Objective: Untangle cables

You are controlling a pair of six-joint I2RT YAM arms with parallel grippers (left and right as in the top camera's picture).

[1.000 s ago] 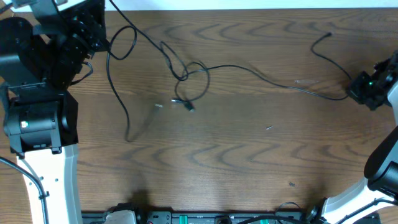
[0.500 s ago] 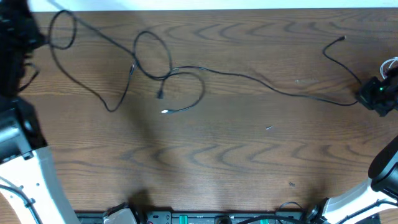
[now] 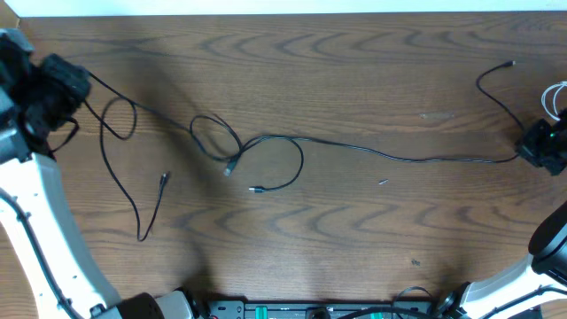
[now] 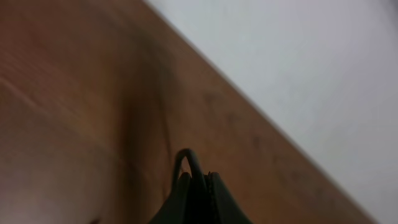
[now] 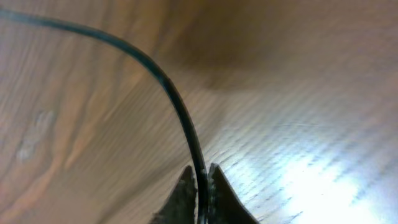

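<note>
Pulling both ends apart slowly and level is what I judge this step needs, so the crossing slackens instead of cinching tight. At the far left edge of the table point(image 3: 354, 257), my left gripper point(image 4: 198, 182) is clenched on black cable point(image 5: 174, 98), with a small bight poking up past the tips. From there a thin strand droops through a small loop point(image 3: 120, 120) and trails down near a loose plug point(image 3: 164, 178). Left of centre the strands cross in a loose knot point(image 3: 226, 151) of two open loops, with a silver-tipped plug point(image 3: 255, 190) just below. A long wavy run leads right to my right gripper point(image 5: 200, 177), clamped on the cable. Its free tail point(image 3: 496, 89) curls toward the back, and a white cord point(image 3: 556, 96) peeks in beside it.
</note>
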